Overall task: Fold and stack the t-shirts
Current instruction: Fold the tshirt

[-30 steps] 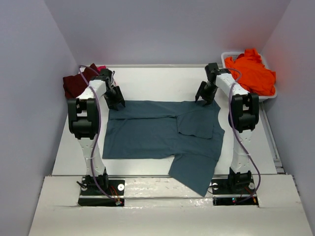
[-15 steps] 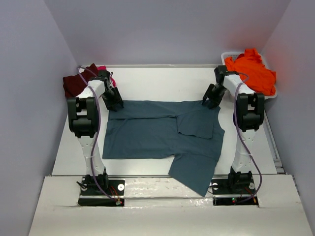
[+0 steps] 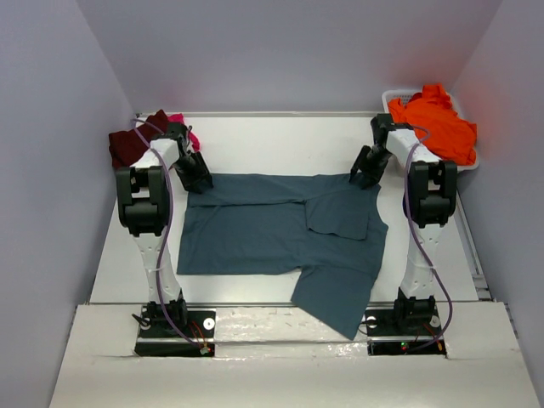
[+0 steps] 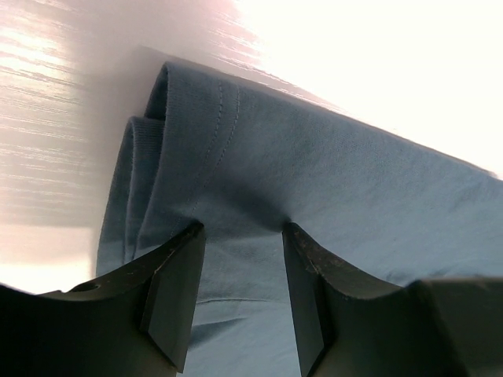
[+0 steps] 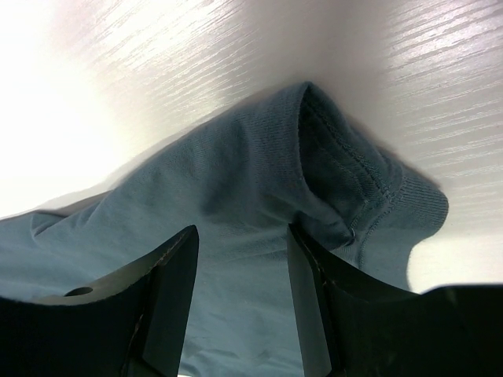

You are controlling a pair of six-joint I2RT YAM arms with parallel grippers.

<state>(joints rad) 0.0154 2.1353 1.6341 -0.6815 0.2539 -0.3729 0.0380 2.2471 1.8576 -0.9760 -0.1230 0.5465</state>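
- Spreading across the middle of the counter [image 3: 280, 140]: teal-blue t-shirt [image 3: 255, 234], mostly flat, with a sleeve folded in over the body on the right and one flap reaching the near edge between the arm bases.
- Resting the left fingers [image 4: 173, 290] on the shirt's far left corner. They are parted, tips down on the cloth, with a strip of fabric showing in the gap and nothing pinched.
- Resting the right fingers [image 5: 169, 290] on the far right corner in the same way, spread apart with tips on the cloth.
- Showing doubled layers and a stitched hem just beyond the left tips, and a rolled, ribbed edge just beyond the right tips.
- Sitting in a heap at the far left corner: dark maroon t-shirt [image 3: 127, 146], with a bright pink t-shirt [image 3: 180, 121] peeking out just behind it.
- Filling the white tub [image 3: 391, 95] at the far right: crumpled orange t-shirt [image 3: 438, 123], spilling over the rim.
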